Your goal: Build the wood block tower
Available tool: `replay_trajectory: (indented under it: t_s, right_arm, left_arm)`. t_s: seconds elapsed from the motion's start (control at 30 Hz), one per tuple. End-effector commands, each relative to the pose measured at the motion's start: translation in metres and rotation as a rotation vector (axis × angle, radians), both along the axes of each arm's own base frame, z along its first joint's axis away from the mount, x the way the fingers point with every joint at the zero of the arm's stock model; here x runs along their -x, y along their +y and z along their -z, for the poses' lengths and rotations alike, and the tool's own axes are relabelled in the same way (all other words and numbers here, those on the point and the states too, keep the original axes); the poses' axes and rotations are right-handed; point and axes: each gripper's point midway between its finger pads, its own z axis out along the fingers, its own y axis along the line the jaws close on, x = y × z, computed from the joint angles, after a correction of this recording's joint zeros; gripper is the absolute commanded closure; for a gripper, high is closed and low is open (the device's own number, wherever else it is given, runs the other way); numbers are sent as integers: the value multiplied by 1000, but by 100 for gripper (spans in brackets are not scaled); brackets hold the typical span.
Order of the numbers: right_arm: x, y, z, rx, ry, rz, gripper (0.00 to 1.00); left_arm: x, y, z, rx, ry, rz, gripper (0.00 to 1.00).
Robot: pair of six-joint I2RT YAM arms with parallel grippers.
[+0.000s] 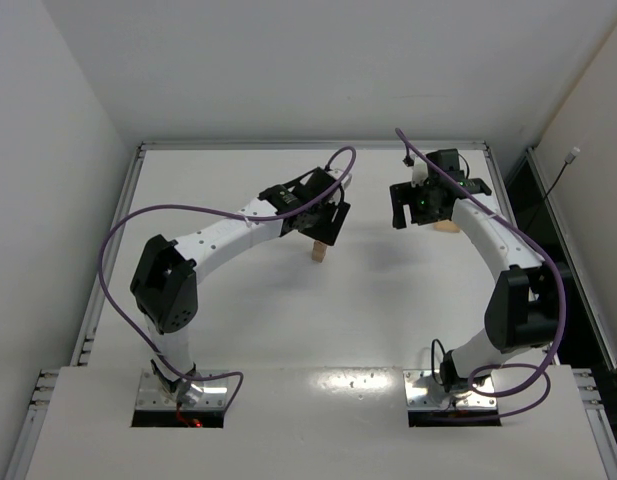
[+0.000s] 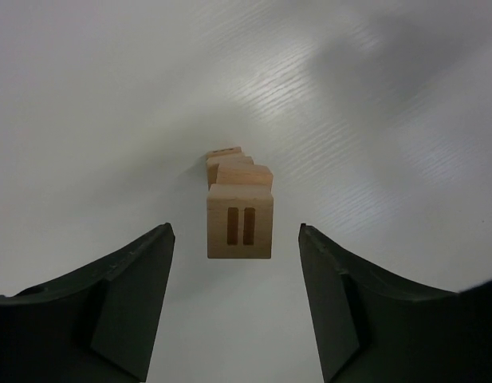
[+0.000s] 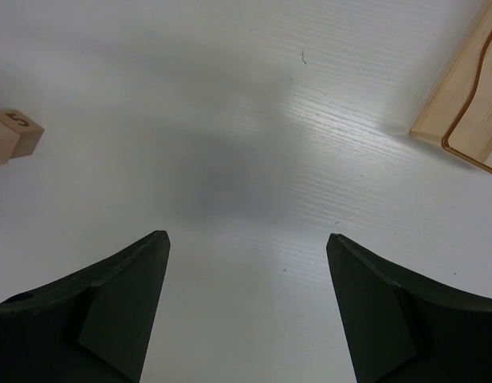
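Note:
The tower [image 1: 319, 250] is a narrow column of small tan wood blocks standing mid-table. In the left wrist view I look down on it: the top block [image 2: 239, 226] bears two dark bars, and lower blocks [image 2: 230, 163] show behind it. My left gripper [image 2: 235, 227] hovers above the tower, open, jaws wide on either side and touching nothing; it also shows in the top view [image 1: 326, 226]. My right gripper [image 3: 247, 234] is open and empty over bare table, to the right of the tower [image 3: 10, 137]; it also shows in the top view [image 1: 413, 214].
A flat pale wooden slab [image 3: 469, 104] with an orange outline lies at the right of the right gripper, partly hidden under it in the top view [image 1: 447, 227]. The table has a raised rim [image 1: 308, 146] at the back and sides.

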Motion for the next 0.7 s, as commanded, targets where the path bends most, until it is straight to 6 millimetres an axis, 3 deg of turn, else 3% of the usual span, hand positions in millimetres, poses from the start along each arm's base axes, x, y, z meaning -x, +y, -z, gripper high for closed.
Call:
replay_trajectory:
  t_s: [0.0,0.23,0.4,0.57,0.67]
  right_arm:
    - [-3,2,1,-12,-11,-9,23]
    - [-1,1,4,0,-6,-25,20]
    - [1,-5,5,39,-25,-5,17]
    - [5,-21,-1,91,-114,40,15]
    - [2,-26,-8,110,-151,49,13]
  left_arm:
    - [0,-5,-14,27,-32,-6,39]
    - [-2,-4,-21,34,-53,-14,20]
    - [-5,-4,-49,88,-116,-22,15]
    - [-24,32,-76,57,-234,-165,2]
    - [-40,64,-72,30,-236,-236,1]
